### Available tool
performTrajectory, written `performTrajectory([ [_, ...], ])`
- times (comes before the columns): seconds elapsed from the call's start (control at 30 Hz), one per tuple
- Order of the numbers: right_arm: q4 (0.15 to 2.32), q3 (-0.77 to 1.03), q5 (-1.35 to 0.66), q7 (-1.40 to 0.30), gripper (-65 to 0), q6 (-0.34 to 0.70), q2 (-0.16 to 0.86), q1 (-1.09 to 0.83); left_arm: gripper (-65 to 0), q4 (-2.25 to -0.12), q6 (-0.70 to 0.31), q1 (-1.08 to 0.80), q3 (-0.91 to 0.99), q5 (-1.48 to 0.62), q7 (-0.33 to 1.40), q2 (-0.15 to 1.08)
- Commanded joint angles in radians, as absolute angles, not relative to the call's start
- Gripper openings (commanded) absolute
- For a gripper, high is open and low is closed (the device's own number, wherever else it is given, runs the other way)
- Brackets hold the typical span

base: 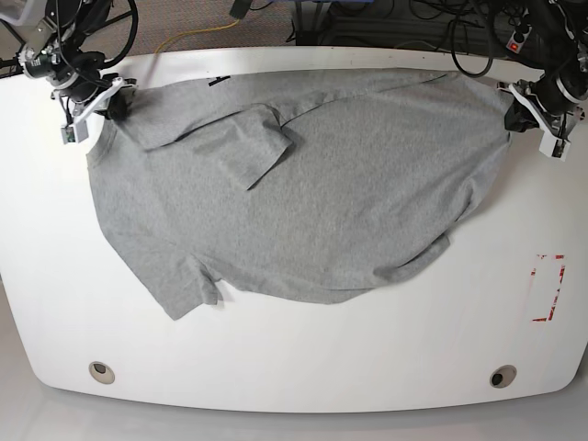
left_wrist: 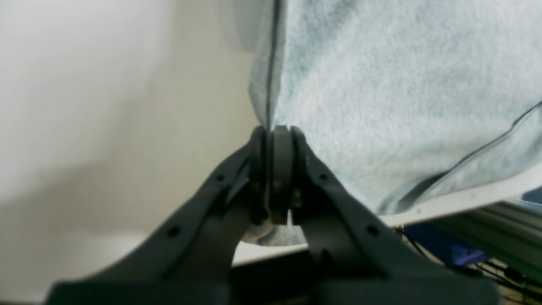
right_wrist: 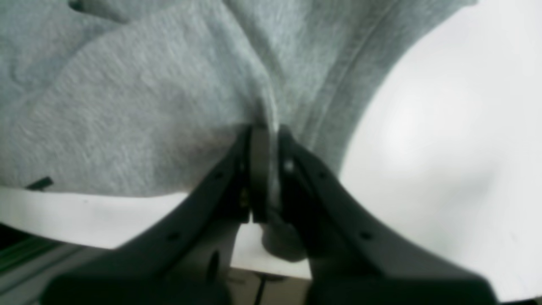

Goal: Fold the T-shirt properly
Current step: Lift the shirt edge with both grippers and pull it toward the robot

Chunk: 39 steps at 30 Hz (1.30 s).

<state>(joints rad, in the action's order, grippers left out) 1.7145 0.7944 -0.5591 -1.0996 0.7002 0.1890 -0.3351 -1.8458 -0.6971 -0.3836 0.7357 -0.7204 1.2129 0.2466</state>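
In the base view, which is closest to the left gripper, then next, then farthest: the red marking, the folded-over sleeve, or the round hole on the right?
From the left gripper:
1. Red marking, right edge of the table.
2. Folded-over sleeve, toward the far left on the T-shirt.
3. Round hole, near right corner, barely farther.

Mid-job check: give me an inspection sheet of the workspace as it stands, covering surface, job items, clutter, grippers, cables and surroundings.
Surface: white rounded table, two round holes near the front edge, red-and-white marked rectangle at one side.
Job's things: light heather-grey jersey T-shirt spread rumpled, one sleeve folded onto the body; no lettering visible.
Clutter: nothing seen.
Grippers: left gripper shut on the T-shirt's edge; right gripper shut on a fold of it.
Cables: black cables bunched behind the far edge, a yellow one among them.
Surroundings: aluminium frame rail under the table edge.
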Motion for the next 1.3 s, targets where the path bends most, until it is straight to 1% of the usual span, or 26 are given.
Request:
performTrajectory([
  [0.0,1.75,0.837,-0.564,-1.082,-65.0,0.698,0.213,-0.344,-64.7,-1.873,-0.698,-0.424,0.777,-0.733,1.198,0.263],
  [0.2,1.793,0.845,-0.561,-1.084,-65.0,0.698,0.213,-0.363,-64.7,-1.873,-0.698,-0.49,0.826,-0.734,1.198,0.263],
  [0.37,1.834,0.843,-0.567,-1.084,-65.0,0.698,0.211,-0.377,-64.7,-1.876,-0.698,-0.49,0.895,-0.736,1.201,0.265],
  [0.5,1.851,0.835,-0.567,-1.084,-65.0,0.698,0.211,-0.377,-64.7,-1.903,-0.698,-0.42,0.9,-0.745,1.265,0.269],
  [0.63,1.851,0.794,-0.559,-1.084,-65.0,0.698,0.211,-0.337,-64.7,-1.916,-0.698,-0.305,0.889,-0.739,1.346,0.263],
  [0.77,1.847,0.766,-0.558,-1.084,-65.0,0.698,0.217,-0.271,-64.7,-1.914,-0.698,-0.22,0.779,-0.71,1.359,0.263],
  [0.9,1.844,0.707,-0.558,-1.084,-65.0,0.698,0.223,-0.182,-64.7,-1.91,-0.698,-0.087,0.673,-0.641,1.356,0.263],
  [1.03,1.816,0.633,-0.558,-1.084,-65.0,0.698,0.283,-0.064,-64.7,-1.908,-0.698,0.058,0.549,-0.495,1.349,0.263],
  [1.1,1.785,0.616,-0.558,-1.082,-65.0,0.698,0.3,-0.004,-64.7,-1.906,-0.698,0.108,0.507,-0.438,1.32,0.262],
  [1.27,1.658,0.555,-0.558,-1.082,-65.0,0.698,0.378,0.194,-64.7,-1.906,-0.698,0.259,0.401,-0.312,1.287,0.262],
])
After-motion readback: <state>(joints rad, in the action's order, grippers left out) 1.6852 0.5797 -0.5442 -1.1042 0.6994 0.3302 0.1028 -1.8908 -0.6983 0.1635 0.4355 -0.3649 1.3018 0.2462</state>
